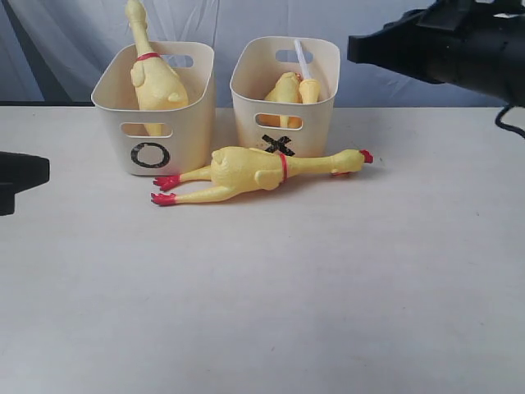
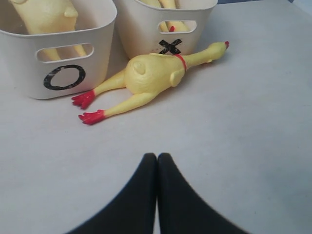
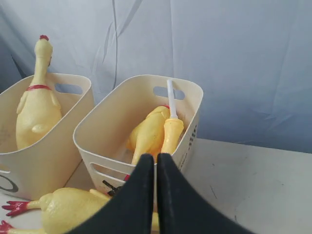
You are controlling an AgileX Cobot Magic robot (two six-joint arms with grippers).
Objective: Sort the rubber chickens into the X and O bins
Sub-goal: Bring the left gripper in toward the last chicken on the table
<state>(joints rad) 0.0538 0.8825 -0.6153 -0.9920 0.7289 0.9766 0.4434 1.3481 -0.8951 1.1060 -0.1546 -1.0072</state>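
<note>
Jaws of the left gripper (image 2: 157,161) and right gripper (image 3: 156,158) are pressed together, empty. Well ahead of the left tips, one rubber chicken (image 2: 151,75) lies on the table (image 2: 243,146) just before the X bin (image 2: 141,34). Beyond the right tips, a second chicken (image 3: 148,131) sits inside that bin, and a third chicken (image 3: 36,107) stands in the O bin (image 2: 29,68).

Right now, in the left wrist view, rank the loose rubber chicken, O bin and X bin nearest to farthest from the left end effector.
From the left end effector:
1. loose rubber chicken, lying on the table in front of both bins.
2. O bin, behind the chicken's feet.
3. X bin, behind its body.
</note>
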